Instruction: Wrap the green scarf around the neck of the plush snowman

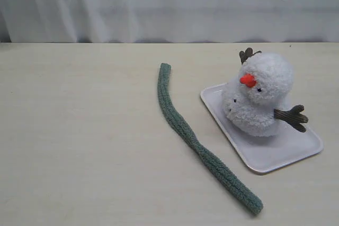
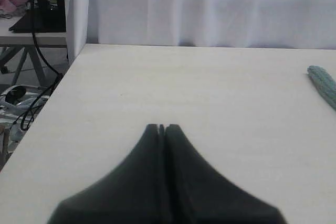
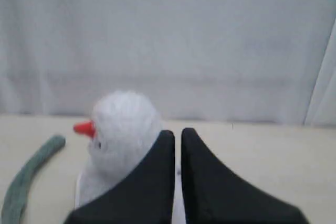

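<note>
I saw the green scarf [image 1: 198,144] lying stretched out flat on the table [image 1: 79,130], just left of the white tray [image 1: 275,157]. The plush snowman [image 1: 259,101] sat tilted on that tray, nose pointing left. My left gripper [image 2: 161,127] was closed and empty. My right gripper [image 3: 177,135] was closed too, holding nothing, with the snowman beyond its tips.

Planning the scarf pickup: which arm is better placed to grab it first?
Probably left: only bare table separates the left end effector from the green scarf, while the plush snowman sits between the right end effector and it.
</note>
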### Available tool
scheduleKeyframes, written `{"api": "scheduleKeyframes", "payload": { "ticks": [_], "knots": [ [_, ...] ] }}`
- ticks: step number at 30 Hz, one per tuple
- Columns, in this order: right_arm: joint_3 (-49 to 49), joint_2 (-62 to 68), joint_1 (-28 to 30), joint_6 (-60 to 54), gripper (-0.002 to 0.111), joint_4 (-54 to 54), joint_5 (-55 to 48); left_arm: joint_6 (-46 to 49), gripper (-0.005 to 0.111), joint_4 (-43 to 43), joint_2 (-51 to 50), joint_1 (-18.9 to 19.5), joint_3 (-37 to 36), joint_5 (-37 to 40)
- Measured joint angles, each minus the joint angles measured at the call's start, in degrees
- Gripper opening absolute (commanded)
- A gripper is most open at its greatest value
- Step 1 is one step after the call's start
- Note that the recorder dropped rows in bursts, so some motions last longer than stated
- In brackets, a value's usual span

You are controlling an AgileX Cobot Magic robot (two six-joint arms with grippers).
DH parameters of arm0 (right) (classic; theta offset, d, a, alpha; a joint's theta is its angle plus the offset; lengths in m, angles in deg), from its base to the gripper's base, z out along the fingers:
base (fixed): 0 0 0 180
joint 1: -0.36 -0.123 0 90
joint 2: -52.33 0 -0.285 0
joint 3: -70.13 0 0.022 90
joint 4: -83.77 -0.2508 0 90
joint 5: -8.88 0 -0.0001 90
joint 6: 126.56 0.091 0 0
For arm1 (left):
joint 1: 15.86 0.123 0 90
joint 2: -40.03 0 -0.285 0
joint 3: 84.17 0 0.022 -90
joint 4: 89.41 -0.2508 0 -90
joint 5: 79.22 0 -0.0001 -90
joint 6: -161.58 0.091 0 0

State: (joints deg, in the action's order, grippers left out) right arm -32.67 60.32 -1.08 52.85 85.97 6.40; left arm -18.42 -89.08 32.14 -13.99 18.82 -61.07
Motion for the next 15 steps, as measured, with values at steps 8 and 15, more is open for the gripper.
{"api": "scheduleKeyframes", "payload": {
  "ticks": [8,15],
  "knots": [
    [0.0,0.0,0.0,8.87,0.004,-0.38,29.5,0.0,0.0,0.0,0.0,0.0,0.0,0.0],
    [-8.16,0.0,0.0,21.22,0.013,3.91,20.42,0.0,0.0,0.0,0.0,0.0,0.0,0.0]
  ]
}}
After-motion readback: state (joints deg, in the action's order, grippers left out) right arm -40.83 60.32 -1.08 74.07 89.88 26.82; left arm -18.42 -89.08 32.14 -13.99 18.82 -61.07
